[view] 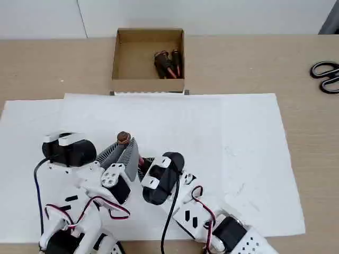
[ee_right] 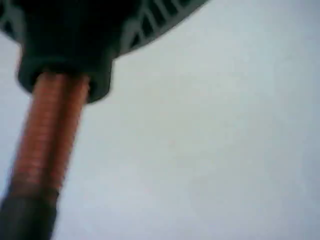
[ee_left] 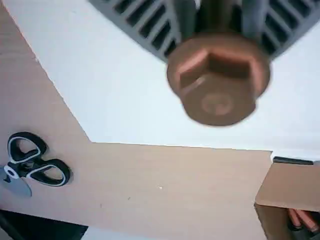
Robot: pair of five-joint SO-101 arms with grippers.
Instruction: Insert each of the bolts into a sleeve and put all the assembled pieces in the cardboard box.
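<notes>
My left gripper point(view: 125, 147) is shut on a copper bolt point(view: 123, 138), its hex head point(ee_left: 217, 80) sticking out past the grey ribbed fingers point(ee_left: 145, 20). The bolt's threaded shaft point(ee_right: 50, 145) runs into a black sleeve point(ee_right: 65, 70), which my right gripper point(ee_right: 65, 25) is shut on. Both grippers meet low over the white paper point(view: 212, 148), the right gripper point(view: 144, 163) mostly hidden under its wrist. The cardboard box point(view: 121, 58) stands at the back with assembled pieces point(view: 168, 63) in its right part; the box point(ee_left: 287, 187) and its pieces point(ee_left: 300, 220) also appear in the left wrist view.
Black-handled scissors point(view: 326, 75) lie on the wooden table at the far right, seen too as the scissors point(ee_left: 30, 165) in the left wrist view. The white paper sheet covers the table's middle, with bare paper to the right of the arms.
</notes>
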